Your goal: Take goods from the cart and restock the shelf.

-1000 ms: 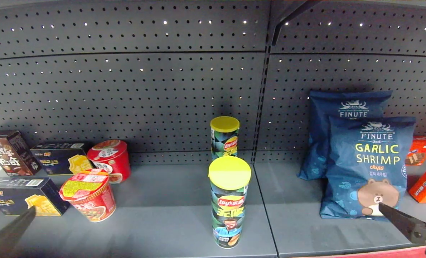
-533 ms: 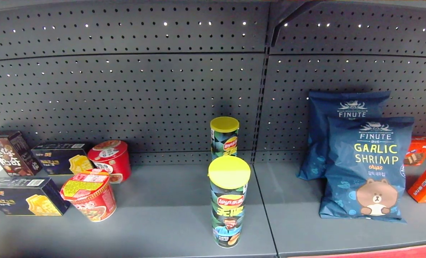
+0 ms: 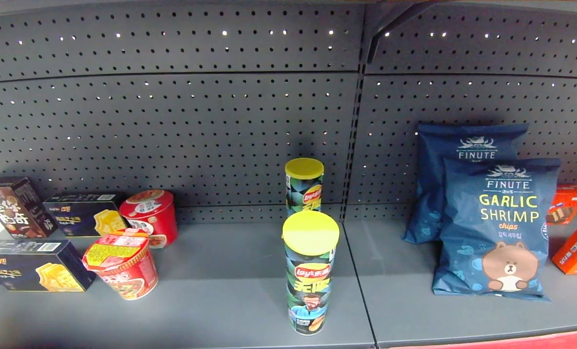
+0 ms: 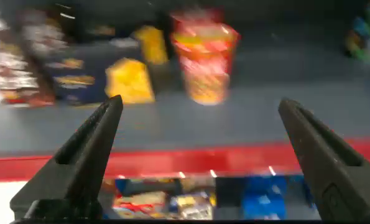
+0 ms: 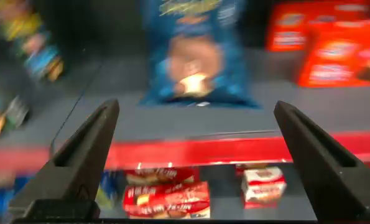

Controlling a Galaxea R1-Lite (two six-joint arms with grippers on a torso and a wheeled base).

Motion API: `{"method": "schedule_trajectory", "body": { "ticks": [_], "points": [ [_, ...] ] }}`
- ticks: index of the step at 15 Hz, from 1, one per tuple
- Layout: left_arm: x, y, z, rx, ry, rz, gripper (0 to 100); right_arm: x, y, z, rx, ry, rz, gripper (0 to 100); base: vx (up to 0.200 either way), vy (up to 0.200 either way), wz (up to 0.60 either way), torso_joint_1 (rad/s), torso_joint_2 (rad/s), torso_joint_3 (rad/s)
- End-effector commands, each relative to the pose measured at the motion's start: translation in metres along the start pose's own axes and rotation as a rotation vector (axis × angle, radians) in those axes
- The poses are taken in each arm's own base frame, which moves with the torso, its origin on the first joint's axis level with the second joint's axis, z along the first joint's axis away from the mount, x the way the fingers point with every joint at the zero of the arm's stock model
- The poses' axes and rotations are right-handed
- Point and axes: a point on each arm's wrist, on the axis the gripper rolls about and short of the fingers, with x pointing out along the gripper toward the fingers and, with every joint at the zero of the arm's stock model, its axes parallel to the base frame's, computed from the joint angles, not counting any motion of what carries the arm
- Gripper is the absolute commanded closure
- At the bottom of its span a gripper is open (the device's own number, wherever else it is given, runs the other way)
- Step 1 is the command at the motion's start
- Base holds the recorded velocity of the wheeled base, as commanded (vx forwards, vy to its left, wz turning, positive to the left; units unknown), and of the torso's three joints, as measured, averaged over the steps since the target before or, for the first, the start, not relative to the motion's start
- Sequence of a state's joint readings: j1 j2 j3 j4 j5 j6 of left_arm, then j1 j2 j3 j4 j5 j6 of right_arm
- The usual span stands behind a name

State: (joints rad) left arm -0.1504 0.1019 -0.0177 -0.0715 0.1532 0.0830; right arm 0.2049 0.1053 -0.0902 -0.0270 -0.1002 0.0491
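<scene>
Risk, lip: both claws sit out in front of the shelf, about level with its red lip. A careless drop or lift from here could catch a finger on that edge.
Risk, cup: the cup stands near the shelf front, straight ahead of the left claw. A forward swing would likely knock it over.
Risk, bag: the bag stands on end and looks soft. A brush from the right claw could pull it down off the front.
Risk, can: the front can is tall on a narrow base and close to the edge, so restocking beside it could tip it.
Left claw: spread wide, nothing held, pointing at the shelf and facing the cup.
Right claw: spread wide, nothing held, pointing at the shelf and facing the bag.
Goods: packets lie below the lip under the left claw, and red packs lie under the right. These are probably the stock to pick, though whether they sit in the cart cannot be told.
Free space: the bare stretch of shelf between the cup and the can.
</scene>
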Motion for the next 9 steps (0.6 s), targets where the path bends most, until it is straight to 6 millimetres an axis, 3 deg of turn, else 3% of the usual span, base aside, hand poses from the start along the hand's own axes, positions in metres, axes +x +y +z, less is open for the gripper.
{"method": "schedule_trajectory", "body": {
  "ticks": [1,7,9],
  "points": [
    [0.0001,-0.0013,-0.006,-0.001,0.012,-0.036,0,0.004,0.0006,-0.0281,-0.069,0.103,0.068,0,0.0,0.0,0.0,0.0,0.0,0.0],
    [-0.0002,-0.0048,-0.0064,-0.107,0.019,-0.191,0,0.004,0.0006,-0.0283,-0.064,0.105,0.066,0,0.0,0.0,0.0,0.0,0.0,0.0],
    [-0.0004,-0.0049,-0.0093,-0.057,0.04,-0.188,0,0.004,0.0006,-0.0283,-0.063,0.105,0.065,0,0.0,0.0,0.0,0.0,0.0,0.0]
  ]
}}
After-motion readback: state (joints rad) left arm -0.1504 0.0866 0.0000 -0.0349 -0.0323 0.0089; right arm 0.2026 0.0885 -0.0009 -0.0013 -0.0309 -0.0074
